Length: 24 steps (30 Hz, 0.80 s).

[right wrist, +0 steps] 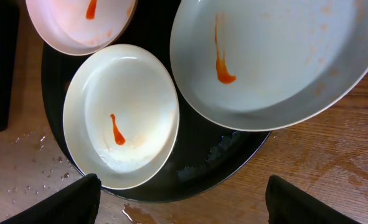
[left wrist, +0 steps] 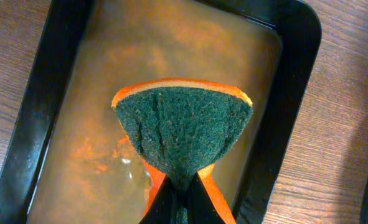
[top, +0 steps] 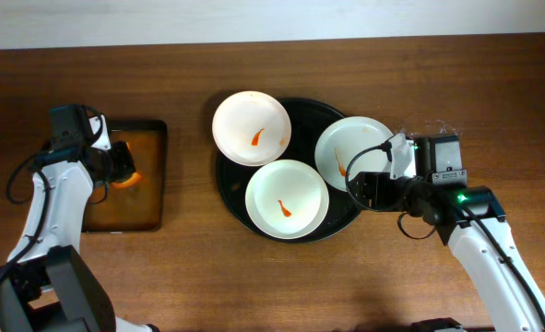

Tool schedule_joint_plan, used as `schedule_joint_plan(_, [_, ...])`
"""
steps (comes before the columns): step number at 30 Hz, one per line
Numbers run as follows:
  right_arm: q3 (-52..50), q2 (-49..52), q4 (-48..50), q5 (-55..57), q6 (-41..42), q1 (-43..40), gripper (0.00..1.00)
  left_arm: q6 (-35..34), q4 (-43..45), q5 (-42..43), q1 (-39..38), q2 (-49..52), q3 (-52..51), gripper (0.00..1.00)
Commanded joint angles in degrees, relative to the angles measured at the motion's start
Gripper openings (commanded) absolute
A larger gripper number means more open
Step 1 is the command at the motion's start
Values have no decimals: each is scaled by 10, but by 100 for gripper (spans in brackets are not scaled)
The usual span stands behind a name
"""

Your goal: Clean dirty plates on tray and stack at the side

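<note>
Three white plates lie on the round black tray (top: 320,114): one at the top left (top: 251,127), one at the front (top: 286,198), one at the right (top: 353,148), each with an orange-red smear. My right gripper (top: 364,189) is open and empty at the tray's right front edge, below the right plate. The right wrist view shows its fingers (right wrist: 184,200) spread over the tray rim (right wrist: 208,158), with the front plate (right wrist: 121,115) and right plate (right wrist: 277,56) ahead. My left gripper (left wrist: 182,202) is shut on an orange and green sponge (left wrist: 182,127).
A rectangular dark tray (top: 159,175) with brownish liquid sits at the left, under the sponge; its rim shows in the left wrist view (left wrist: 299,43). Water drops and a small puddle (right wrist: 140,214) lie on the wood by the round tray.
</note>
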Motion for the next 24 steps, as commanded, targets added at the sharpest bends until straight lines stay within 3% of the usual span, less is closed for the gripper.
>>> schedule_joint_plan(1, [10, 2, 0, 5, -3, 5, 86, 12, 0, 10, 2, -9, 12, 1])
schedule_joint_plan(10, [10, 2, -3, 5, -3, 5, 86, 25, 0, 22, -1, -17, 12, 1])
schedule_joint_plan(14, [10, 9, -5, -8, -3, 5, 85, 51, 11, 53, -48, -33, 12, 1])
schedule_joint_plan(19, [10, 59, 7, -47, -3, 6, 71, 49, 35, 90, -182, -39, 13, 1])
schedule_joint_plan(22, [10, 106, 22, -64, 1, 11, 52, 30, 50, 118, -263, -39, 13, 1])
schedule_joint_plan(24, [10, 128, 35, -64, 12, 20, 52, 18, 56, 118, -304, -39, 13, 1])
